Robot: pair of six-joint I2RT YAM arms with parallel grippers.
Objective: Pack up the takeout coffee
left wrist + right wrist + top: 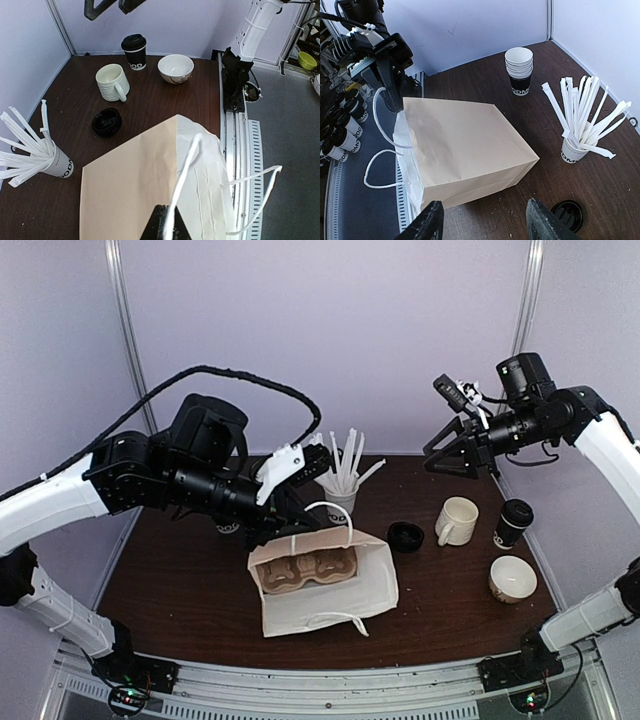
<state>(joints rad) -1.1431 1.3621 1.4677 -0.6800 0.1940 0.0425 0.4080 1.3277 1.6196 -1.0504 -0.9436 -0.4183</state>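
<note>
Three viewpoints over one dark brown wooden table (180, 570), all overlapping at its middle.
Top external: fixed high above the near edge, tilted down toward the far wall, taking in the whole tabletop from a distance. Left wrist: low and close over the tan-and-white paper bag with white cord handles (130, 175), facing right across the table as far as the black paper cup with a black plastic lid (134, 51) at the right side. Right wrist: raised at the far right, facing left and downward, farther from the bag. Shared by all three: the bag, the paper cup stuffed with white sticks (572, 150) and the loose round black lid (405, 536).
</note>
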